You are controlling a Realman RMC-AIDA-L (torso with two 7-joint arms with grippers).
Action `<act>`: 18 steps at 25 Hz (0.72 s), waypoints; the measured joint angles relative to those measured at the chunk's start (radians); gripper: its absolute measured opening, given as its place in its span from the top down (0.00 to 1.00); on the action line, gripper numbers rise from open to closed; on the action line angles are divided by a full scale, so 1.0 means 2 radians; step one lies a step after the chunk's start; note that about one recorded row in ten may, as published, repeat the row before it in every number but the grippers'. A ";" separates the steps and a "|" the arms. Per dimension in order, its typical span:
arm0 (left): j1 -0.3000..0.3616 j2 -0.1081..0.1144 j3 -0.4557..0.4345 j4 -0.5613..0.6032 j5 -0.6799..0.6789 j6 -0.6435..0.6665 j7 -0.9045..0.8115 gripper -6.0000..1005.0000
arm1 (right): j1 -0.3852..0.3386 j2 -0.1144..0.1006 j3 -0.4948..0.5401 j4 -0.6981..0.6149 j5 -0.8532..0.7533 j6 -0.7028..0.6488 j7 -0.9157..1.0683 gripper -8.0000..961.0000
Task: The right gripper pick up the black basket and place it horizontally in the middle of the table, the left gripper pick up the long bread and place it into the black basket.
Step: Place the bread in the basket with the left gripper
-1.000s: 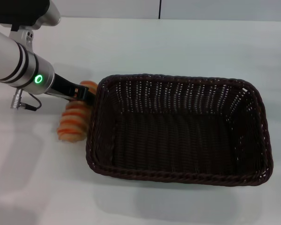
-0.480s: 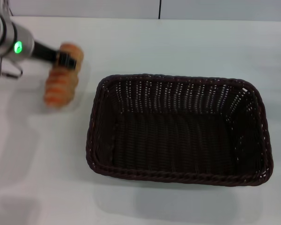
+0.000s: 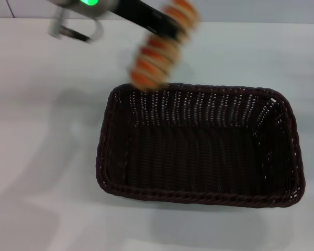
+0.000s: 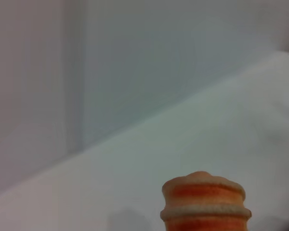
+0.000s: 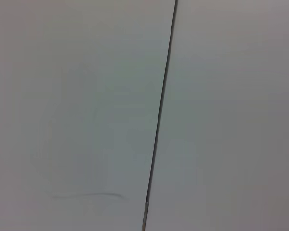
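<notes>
The black basket (image 3: 199,144) lies lengthwise across the middle of the white table (image 3: 42,157), and nothing is inside it. The long bread (image 3: 157,52), tan with orange stripes, hangs in the air above the basket's far left rim. My left gripper (image 3: 170,27) is shut on the bread's upper end, its arm reaching in from the top left with a green-lit ring. The left wrist view shows the bread's end (image 4: 204,202) close up. The right gripper is out of view; its wrist view shows only a pale wall.
A grey wall with a dark vertical seam (image 3: 178,9) runs behind the table's far edge. Bare white tabletop lies to the left of and in front of the basket.
The left gripper has lifted the bread off the table at the basket's left and carried it up and to the right, over the basket's far left rim. The basket has not moved.
</notes>
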 joint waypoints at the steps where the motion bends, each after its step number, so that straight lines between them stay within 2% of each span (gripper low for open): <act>1: -0.003 0.000 0.013 -0.004 -0.014 -0.007 -0.004 0.56 | 0.000 0.000 0.001 0.000 0.000 0.000 0.001 0.15; 6: -0.006 -0.001 0.098 -0.004 -0.076 -0.011 -0.035 0.64 | 0.000 -0.002 0.001 -0.001 0.000 0.000 0.002 0.15; 11: 0.010 -0.002 0.120 0.000 -0.078 0.002 -0.045 0.55 | 0.000 -0.002 -0.001 -0.003 0.000 0.000 0.002 0.15; 18: 0.034 -0.001 0.117 -0.001 -0.077 0.013 -0.047 0.44 | 0.000 -0.003 -0.002 -0.006 0.000 0.000 -0.001 0.15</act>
